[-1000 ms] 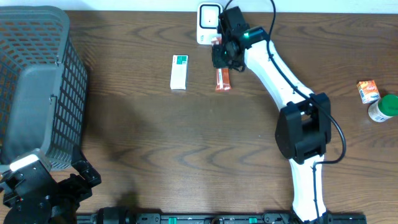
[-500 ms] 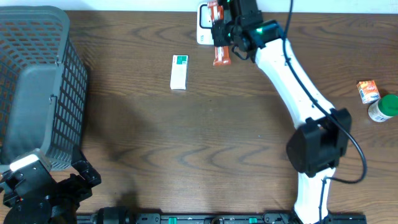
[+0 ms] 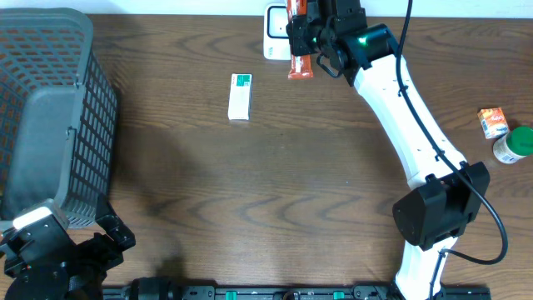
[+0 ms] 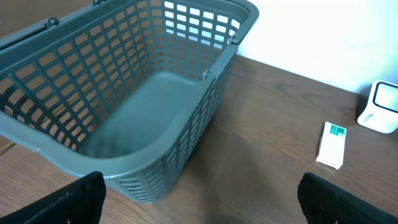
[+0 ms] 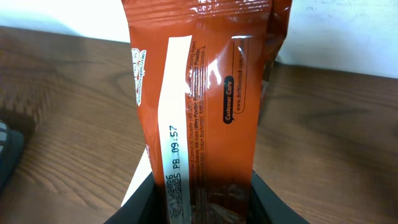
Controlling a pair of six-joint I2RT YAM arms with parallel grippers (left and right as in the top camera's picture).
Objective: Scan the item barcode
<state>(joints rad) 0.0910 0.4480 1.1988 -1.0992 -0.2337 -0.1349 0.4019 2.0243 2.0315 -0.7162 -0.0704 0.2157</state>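
Orange snack bar [image 5: 205,93] clamped in right end effector [image 5: 208,200].
Only right wrist shows its printed seam; left end effector [image 4: 202,202] gapes before grey basket [image 4: 245,11].

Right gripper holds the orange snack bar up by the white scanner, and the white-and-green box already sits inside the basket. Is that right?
Not quite: the white-and-green box lies on the table, to the side of the basket, not in it, as the overhead view shows. The rest stands: the right gripper holds the orange snack bar by the white scanner.
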